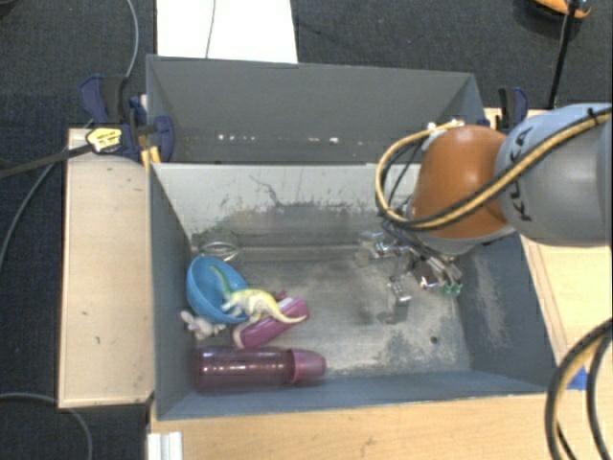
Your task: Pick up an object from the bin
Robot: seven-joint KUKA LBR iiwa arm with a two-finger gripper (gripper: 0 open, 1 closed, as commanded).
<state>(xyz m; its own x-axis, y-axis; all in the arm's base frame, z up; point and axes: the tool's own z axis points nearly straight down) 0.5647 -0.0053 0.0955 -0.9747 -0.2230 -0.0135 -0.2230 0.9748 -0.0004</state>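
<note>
The grey bin (316, 113) has a small heap at its left: a purple bottle (254, 367) lying on its side, a blue bowl (206, 286) behind it and a pale yellow dinosaur (251, 303) between them. The gripper (396, 307) hangs over bare floor, well apart to their right. How far open it is, I cannot tell.

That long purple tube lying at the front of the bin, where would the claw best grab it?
Probably around the middle of the purple tube, coming straight down from above and closing across its narrow width. It lies on its side along the front wall, so its ends are awkward, and the pink thing behind it leaves little room.
</note>
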